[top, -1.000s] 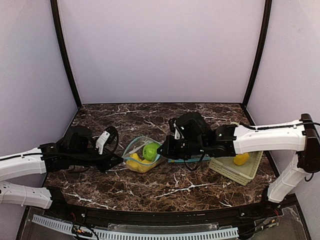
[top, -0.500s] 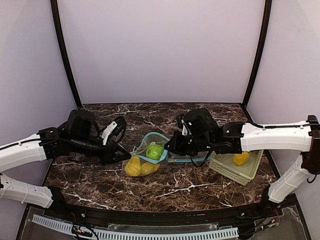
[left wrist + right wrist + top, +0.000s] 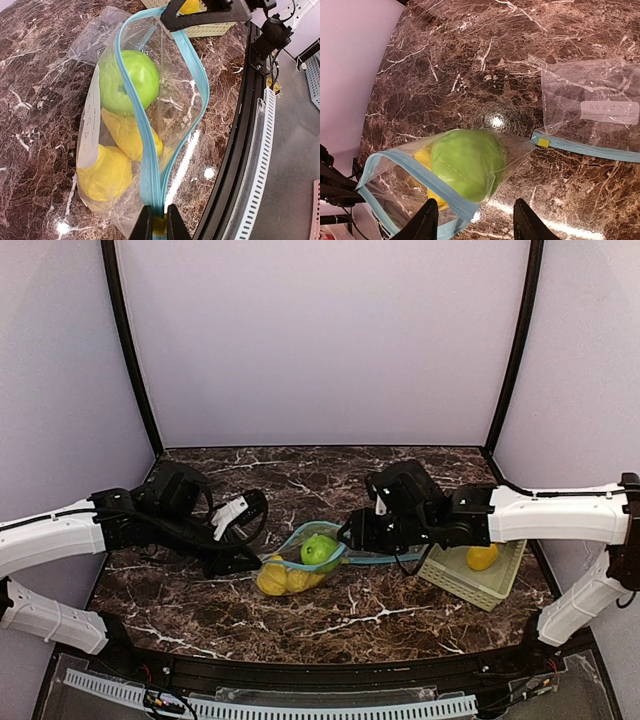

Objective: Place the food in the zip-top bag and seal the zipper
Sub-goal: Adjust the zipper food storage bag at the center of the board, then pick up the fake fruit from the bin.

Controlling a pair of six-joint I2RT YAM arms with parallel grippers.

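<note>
Loading looks nearly done: the left gripper [image 3: 155, 225], jaws pinching the corner of the blue zipper [image 3: 147, 165], holds the clear crinkly bag [image 3: 185, 100] on the dark marble-look desk [image 3: 380, 610], mouth gaping, w/ a smooth light green ball [image 3: 127, 80] & lumpy glossy yellow pieces [image 3: 105, 172] inside. The right gripper [image 3: 476, 220] hovers at the mouth's other end, jaws spread, gripping nothing. One yellow piece [image 3: 482, 557] lies in the pale slatted basket [image 3: 470, 585], so next prob. means fetching it, then pressing the zipper shut end to end.
</note>
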